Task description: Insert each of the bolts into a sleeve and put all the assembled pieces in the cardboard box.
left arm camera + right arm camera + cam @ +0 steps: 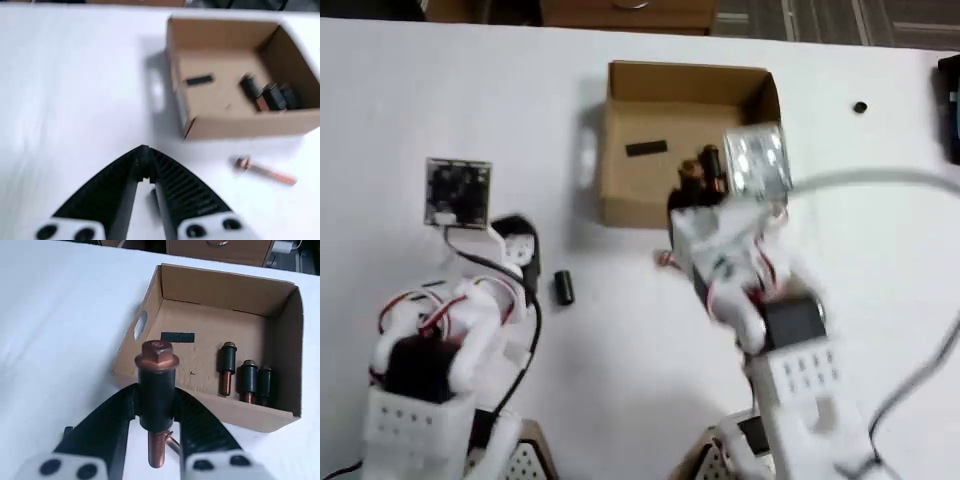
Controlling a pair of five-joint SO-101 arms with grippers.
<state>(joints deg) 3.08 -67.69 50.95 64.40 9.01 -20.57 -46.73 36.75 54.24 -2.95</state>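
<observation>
Right wrist view: right end effector [155, 400] clamped firmly on an assembled piece [156, 385], gripped by its black sleeve and held upright, copper hex head on top, threaded shank poking out below. Poised over the white desk [60, 300], just short of the cardboard box [220, 285] and facing its near wall. Inside the box, close to one side wall: three more assembled pieces [249, 376] lying side by side, and a black strip [177, 337] on the floor.

Left wrist view: left end effector [145, 150] with fingers pressed together, gripping nothing, low over the desk. Flat on the desk near the box's front wall: a loose bolt [265, 171].

High view: a loose black sleeve [564, 288] lying beside the left arm, well apart from the box.
</observation>
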